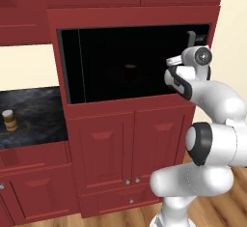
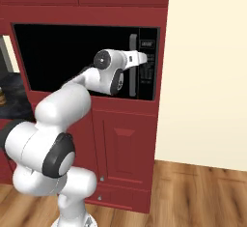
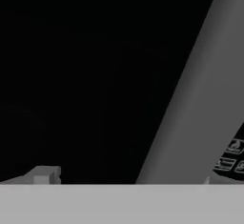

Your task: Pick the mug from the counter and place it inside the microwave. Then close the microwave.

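Observation:
The microwave [image 1: 135, 62] sits in red cabinetry, its black glass door flush with the frame. Through the glass a dim reddish shape [image 1: 130, 71] with an oval top shows; it looks like the mug. My gripper [image 2: 144, 57] is open at the door's long grey handle [image 2: 132, 66], just left of the button panel [image 2: 147, 62]. In the hand view the handle [image 3: 200, 85] runs as a slanted grey bar between my gripper's [image 3: 128, 180] fingertips, nearer the right one. The left fingertip [image 3: 45, 175] stands clear of it. The dark counter [image 1: 34, 120] lies at the left.
A small brown jar [image 1: 8, 120] with a pale lid stands on the counter's left part. Red cabinet doors [image 1: 130, 144] fill the space below the microwave. A cream wall [image 2: 207, 76] rises right of the cabinetry, above a wooden floor [image 2: 198, 192].

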Tool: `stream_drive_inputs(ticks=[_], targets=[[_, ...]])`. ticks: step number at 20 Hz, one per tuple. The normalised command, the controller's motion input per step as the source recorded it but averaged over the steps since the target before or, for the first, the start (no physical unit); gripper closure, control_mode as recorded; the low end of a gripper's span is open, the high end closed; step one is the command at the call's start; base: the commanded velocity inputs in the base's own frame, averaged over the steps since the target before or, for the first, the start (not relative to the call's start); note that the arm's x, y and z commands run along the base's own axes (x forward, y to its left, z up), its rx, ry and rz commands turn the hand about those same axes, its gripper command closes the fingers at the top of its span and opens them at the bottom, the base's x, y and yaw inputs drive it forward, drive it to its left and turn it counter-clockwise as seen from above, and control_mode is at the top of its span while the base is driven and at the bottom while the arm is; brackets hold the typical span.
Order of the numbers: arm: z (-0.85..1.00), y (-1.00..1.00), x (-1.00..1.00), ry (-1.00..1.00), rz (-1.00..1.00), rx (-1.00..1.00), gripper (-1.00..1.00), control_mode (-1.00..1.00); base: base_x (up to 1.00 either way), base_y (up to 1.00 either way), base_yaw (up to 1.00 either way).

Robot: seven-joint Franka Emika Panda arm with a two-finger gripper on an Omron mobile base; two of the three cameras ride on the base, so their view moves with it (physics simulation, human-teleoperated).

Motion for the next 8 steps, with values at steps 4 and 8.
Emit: stream_drive_inputs(ticks=[4, 8], targets=[[0.0, 0.0, 0.1, 0.0, 0.0, 0.0, -1.0, -1.0, 0.0, 0.0, 0.0], [0.0, 0.0, 0.0, 0.0, 0.0, 0.0, -1.0, -1.0, 0.0, 0.0, 0.0]])
